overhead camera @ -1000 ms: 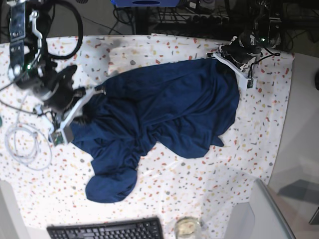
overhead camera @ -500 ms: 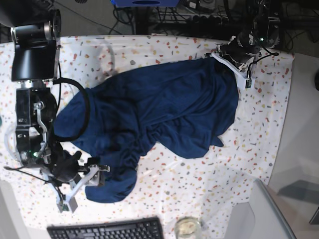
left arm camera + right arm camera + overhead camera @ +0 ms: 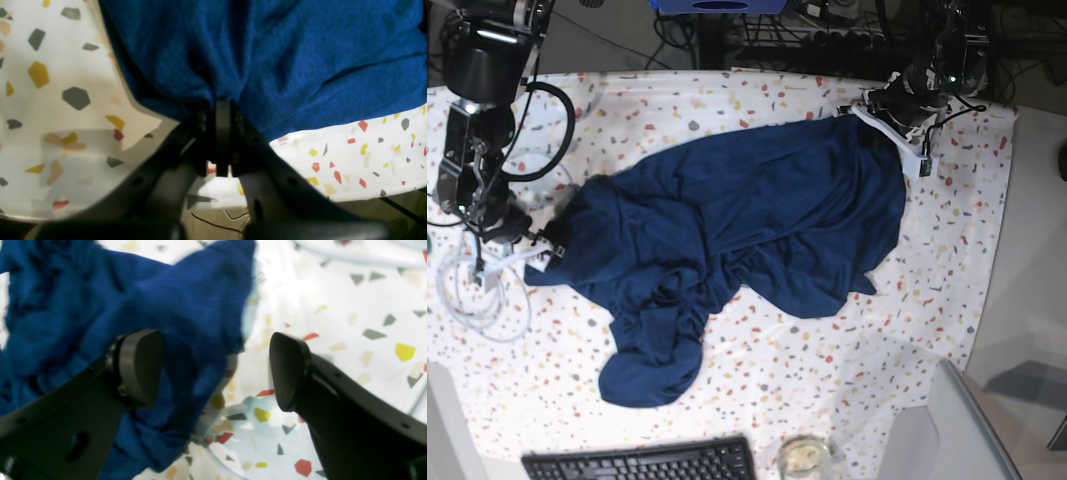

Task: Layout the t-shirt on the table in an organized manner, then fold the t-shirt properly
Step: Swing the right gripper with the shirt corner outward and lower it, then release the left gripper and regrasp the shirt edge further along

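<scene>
Most of the table point(image 3: 757, 380) is covered by a white cloth speckled with red, yellow and grey flecks, and a plain grey strip runs down its right edge. The t-shirt point(image 3: 747, 220) sprawls across the middle of the surface, rumpled, stretching from near the far right corner over to the left edge, with a bunched lobe hanging toward the near edge.

Over by the far right corner, the left gripper point(image 3: 223, 110) has its jaws pinched tight on a bit of the t-shirt's edge. By the left edge, the right gripper point(image 3: 217, 370) has its jaws spread wide; a flap of blue fabric sits between them against one pad, but nothing's clamped.

Other stuff: a coil of white cable point(image 3: 477, 295) lying at the left edge, a black keyboard point(image 3: 642, 462) at the near edge, and a small glass jar point(image 3: 803, 456) just beside it. Behind the far edge it's dark floor with tangled cables point(image 3: 827, 35).
</scene>
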`<act>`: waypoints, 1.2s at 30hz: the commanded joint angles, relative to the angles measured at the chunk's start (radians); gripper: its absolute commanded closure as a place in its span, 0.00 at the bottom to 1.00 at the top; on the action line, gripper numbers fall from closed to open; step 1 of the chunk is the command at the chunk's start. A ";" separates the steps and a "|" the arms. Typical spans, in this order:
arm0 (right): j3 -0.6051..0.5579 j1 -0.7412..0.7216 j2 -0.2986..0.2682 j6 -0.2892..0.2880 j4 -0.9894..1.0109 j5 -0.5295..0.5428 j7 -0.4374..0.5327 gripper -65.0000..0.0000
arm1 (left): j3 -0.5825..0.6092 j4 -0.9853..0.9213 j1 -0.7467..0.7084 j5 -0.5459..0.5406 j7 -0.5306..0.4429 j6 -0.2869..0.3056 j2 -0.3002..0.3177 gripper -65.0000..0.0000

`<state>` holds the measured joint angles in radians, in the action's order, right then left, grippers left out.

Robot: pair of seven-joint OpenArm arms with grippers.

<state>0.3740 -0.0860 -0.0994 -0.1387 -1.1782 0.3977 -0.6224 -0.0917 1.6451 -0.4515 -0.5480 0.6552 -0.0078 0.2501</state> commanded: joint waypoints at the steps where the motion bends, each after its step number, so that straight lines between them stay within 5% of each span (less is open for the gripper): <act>1: 0.000 -0.024 -0.010 -0.005 0.001 0.010 0.025 0.28 | -0.004 0.013 0.001 -0.005 -0.013 0.002 0.007 1.00; 5: -0.002 -0.024 -0.006 -0.012 0.034 0.010 0.029 0.29 | -0.007 0.016 0.000 -0.005 -0.013 0.002 0.007 1.00; 7: -0.002 -0.024 -0.004 -0.088 0.037 0.010 0.020 0.33 | -0.004 0.019 0.000 -0.005 -0.013 0.002 0.007 1.00; 10: 0.000 -0.018 -0.001 -0.240 0.037 0.010 0.017 0.68 | -0.004 0.020 0.000 -0.005 -0.013 0.002 0.007 1.00; 12: 0.009 -0.014 -0.001 -0.266 0.031 0.010 -0.041 1.00 | -0.004 0.023 -0.002 -0.005 -0.013 0.002 0.007 1.00; 19: 0.151 0.130 -0.004 -0.272 -0.246 0.010 -0.236 1.00 | -0.013 0.111 -0.056 -0.005 -0.013 0.002 0.005 1.00; 31: 0.156 0.288 0.010 -0.272 -0.420 0.004 -0.244 1.00 | -0.015 -0.003 -0.057 -0.005 -0.012 0.002 0.005 0.98; 36: 0.156 0.300 0.010 -0.272 -0.421 0.004 -0.244 1.00 | -0.027 0.002 -0.060 -0.007 -0.012 0.002 0.013 0.32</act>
<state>0.5262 0.2176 -0.0792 -0.4084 -1.5818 0.3912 -0.8814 -0.1104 1.6276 -0.5076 -0.5510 0.6556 -0.0074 0.2520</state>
